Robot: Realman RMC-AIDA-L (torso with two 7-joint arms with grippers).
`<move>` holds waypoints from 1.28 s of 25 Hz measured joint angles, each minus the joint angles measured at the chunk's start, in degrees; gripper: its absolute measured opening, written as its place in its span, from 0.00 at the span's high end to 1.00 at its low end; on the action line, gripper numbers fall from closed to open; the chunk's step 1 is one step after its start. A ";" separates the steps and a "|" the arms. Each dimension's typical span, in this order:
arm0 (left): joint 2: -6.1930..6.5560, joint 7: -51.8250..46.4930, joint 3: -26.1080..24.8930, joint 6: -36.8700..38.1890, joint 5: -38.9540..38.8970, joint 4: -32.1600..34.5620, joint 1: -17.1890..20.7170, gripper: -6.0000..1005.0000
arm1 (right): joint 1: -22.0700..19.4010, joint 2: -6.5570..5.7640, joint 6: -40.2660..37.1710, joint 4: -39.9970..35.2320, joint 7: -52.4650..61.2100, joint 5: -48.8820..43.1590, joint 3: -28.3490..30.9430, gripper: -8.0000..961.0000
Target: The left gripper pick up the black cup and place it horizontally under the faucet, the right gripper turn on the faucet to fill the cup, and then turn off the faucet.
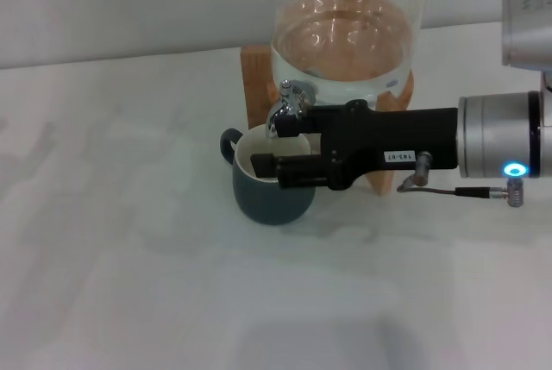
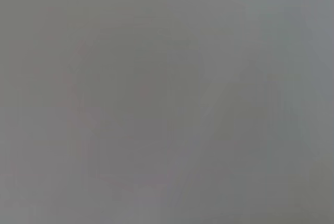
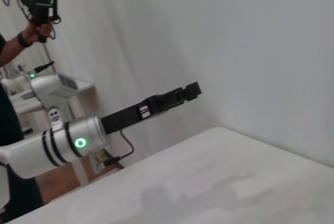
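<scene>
Two black fingers of the right gripper [image 1: 278,142] were spread wide, nothing pinched between them. One finger sat level with the faucet [image 1: 289,103], right at its spout, and the other reached across the open mouth of the dark teal cup [image 1: 272,199]. That stance looked like a setup for working the lever, which stood just above the upper finger. From the head view I could not tell whether that finger actually touched the chrome.

The cup stood directly beneath the fingertips, on the table [image 1: 129,258], lined up under the spout to catch the stream. Its long axis ran straight up, cream mouth facing the spout, and its loop handle pointed away from the gripper, out past the fingertips. Whether water was running or already in it, hard to say.

Beyond the fingers rose the glass jar [image 1: 349,34] on its wooden stand [image 1: 255,77]. The left gripper [image 3: 190,91] hung in the air, well apart from all this.
</scene>
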 joint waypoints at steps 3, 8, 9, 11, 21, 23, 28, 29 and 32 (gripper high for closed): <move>0.00 -0.06 0.00 -0.06 0.00 -0.01 0.31 0.12 | 0.28 0.01 -1.66 0.14 -0.01 -0.12 -0.60 0.27; 0.00 -0.17 0.00 -0.34 -0.02 -0.01 0.58 0.12 | 0.28 0.01 -2.75 0.20 -0.05 -0.20 -0.61 0.27; 0.00 -0.22 0.00 -0.36 -0.02 -0.01 0.60 0.12 | 0.22 0.00 -2.92 0.20 -0.07 -0.20 -0.59 0.27; 0.01 -0.24 0.00 -0.37 -0.02 0.00 0.60 0.12 | 0.05 -0.03 -3.29 0.22 -0.06 -0.26 -0.57 0.27; 0.09 -0.24 0.00 -0.40 0.00 0.01 0.35 0.12 | -0.63 -0.18 -3.24 0.32 -0.04 -0.39 0.92 0.27; 0.09 -0.24 0.01 -0.40 0.00 0.05 0.42 0.12 | -0.69 -0.23 -3.01 0.32 -0.07 -0.42 1.56 0.27; 0.09 -0.24 0.00 -0.40 0.00 0.12 0.49 0.12 | -0.83 -0.34 -2.71 0.32 -0.07 -0.55 2.56 0.27; 0.09 -0.24 0.00 -0.40 0.00 0.12 0.48 0.12 | -0.86 -0.34 -2.64 0.32 -0.07 -0.57 2.83 0.27; 0.09 -0.24 0.00 -0.37 0.00 0.05 0.28 0.12 | -1.22 -0.34 -2.42 0.32 -0.09 -0.57 3.66 0.27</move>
